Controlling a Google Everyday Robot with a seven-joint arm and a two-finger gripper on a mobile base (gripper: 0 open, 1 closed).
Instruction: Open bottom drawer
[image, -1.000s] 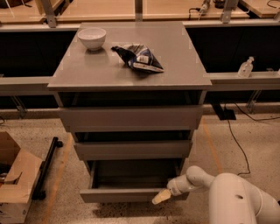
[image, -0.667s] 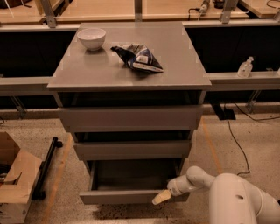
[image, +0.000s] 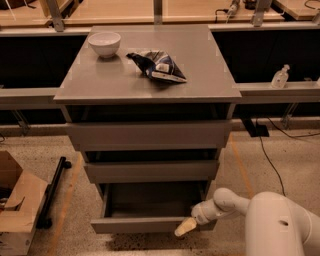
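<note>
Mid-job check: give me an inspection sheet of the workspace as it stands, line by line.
Surface: grey cabinet top, two things on it.
Job's things: bottom drawer pulled out, nothing seen inside.
Clutter: white bowl and snack bag on the top.
Grippers: gripper at the right end of the drawer's front.
Cables: black cable on the floor, right of the cabinet.
Surroundings: cardboard box at left; bottle on the right ledge.

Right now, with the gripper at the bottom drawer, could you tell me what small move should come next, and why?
Probably ease the gripper away from the front panel's right end: the bottom drawer already stands well out, farther than the middle drawer, with its grey interior showing.
</note>
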